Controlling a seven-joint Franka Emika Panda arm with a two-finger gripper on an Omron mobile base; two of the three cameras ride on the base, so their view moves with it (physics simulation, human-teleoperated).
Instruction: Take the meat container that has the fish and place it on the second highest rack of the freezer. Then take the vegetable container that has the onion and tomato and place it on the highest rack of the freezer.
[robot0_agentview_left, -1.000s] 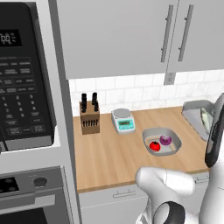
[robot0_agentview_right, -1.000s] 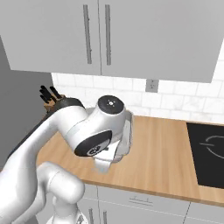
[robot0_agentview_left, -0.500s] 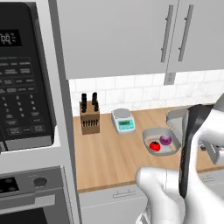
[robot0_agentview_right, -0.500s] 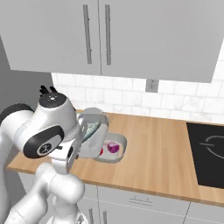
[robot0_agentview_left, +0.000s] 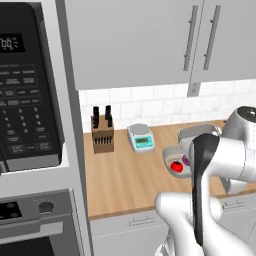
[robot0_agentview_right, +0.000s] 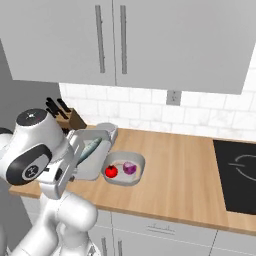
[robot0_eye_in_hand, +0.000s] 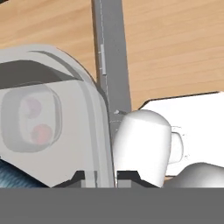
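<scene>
Left base view: veg tray (robot0_agentview_left: 176, 161) with tomato (robot0_agentview_left: 176, 166) sits on the counter (robot0_agentview_left: 125, 175) at centre right, and just above it I see the fish tray (robot0_agentview_left: 196, 134) raised, my arm covering most of it. Right base view: fish tray (robot0_agentview_right: 92, 152) hangs tilted at centre left with the fish (robot0_agentview_right: 91, 146) lying in it, just beside the veg tray holding tomato and onion (robot0_agentview_right: 129, 167); I'd say it's lifted so I can carry it off to the freezer first. Hand view: gripper (robot0_eye_in_hand: 106, 176) at bottom centre has its jaws nearly together, pinching the tray's thin wall, which is why the tray hangs edge-on and tipped.
</scene>
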